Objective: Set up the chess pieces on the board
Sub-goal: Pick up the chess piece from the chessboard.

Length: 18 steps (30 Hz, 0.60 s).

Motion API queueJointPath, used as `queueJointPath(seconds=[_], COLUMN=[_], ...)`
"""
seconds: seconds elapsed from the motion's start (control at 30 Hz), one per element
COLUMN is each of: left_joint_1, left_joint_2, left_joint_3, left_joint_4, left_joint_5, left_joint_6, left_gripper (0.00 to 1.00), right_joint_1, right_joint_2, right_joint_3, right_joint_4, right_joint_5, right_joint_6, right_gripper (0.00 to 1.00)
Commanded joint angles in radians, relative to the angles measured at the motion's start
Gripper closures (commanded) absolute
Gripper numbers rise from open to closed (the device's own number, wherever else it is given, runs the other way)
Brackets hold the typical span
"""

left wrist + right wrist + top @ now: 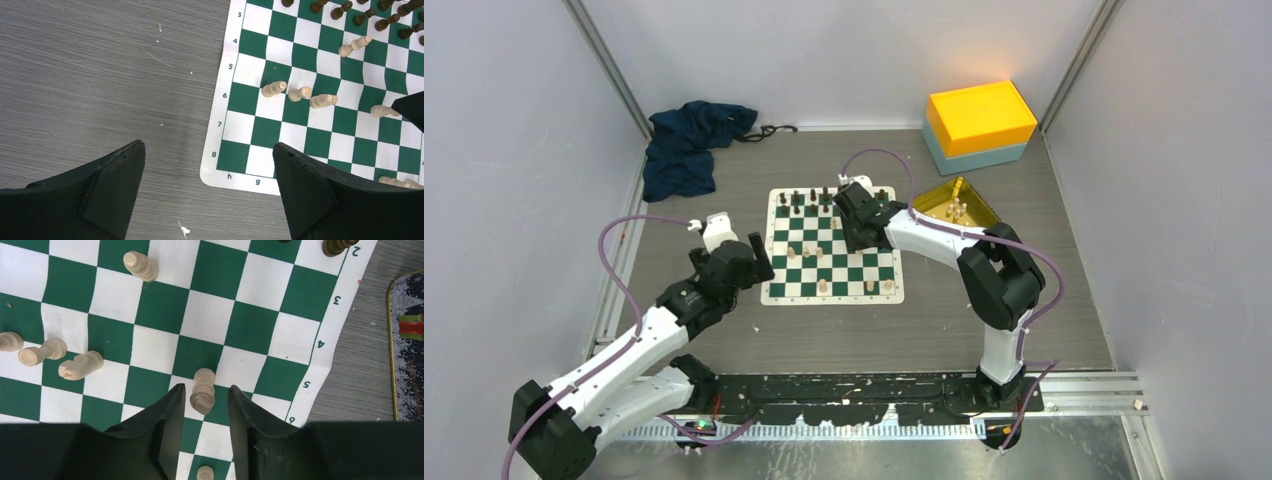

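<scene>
The green-and-white board (769, 293) lies mid-table. Several cream chess pieces (806, 251) stand scattered on it, and black pieces (812, 197) line its far edge. My right gripper (856, 238) hangs over the board's right half. In the right wrist view it (206, 390) is open, its fingers either side of one upright cream piece (203, 389) with a small gap on each side. My left gripper (759, 258) is open and empty. In the left wrist view it (209, 147) is above the board's near-left corner (227, 172).
A gold tray (929, 197) right of the board holds a few more cream pieces (956, 210); its edge shows in the right wrist view (391, 340). A yellow box (980, 115) on a teal box stands back right. A dark blue cloth (689, 140) lies back left.
</scene>
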Motion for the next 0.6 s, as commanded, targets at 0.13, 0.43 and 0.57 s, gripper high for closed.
queueJointPath(seconds=[0.13,0.43,0.57], left_joint_1=[-0.005,-0.004,-0.005], left_joint_2=[0.01,-0.004,-0.018], left_joint_3=[-0.001,-0.002,-0.001], left_joint_4=[0.065,0.054,0.041], left_joint_5=[-0.036,-0.037,-0.039], left_joint_6=[0.008,0.005,0.0], left_gripper=[0.0,0.0,0.0], right_joint_1=[-0.006,-0.002,0.027], right_joint_2=[-0.007,-0.058,-0.096], right_joint_3=[-0.005,0.001,0.018], right_joint_4=[0.048,0.02,-0.02], right_joint_5=[-0.011,-0.006,0.01], right_joint_6=[0.009,0.006,-0.004], right_gripper=[0.77,0.94,0.95])
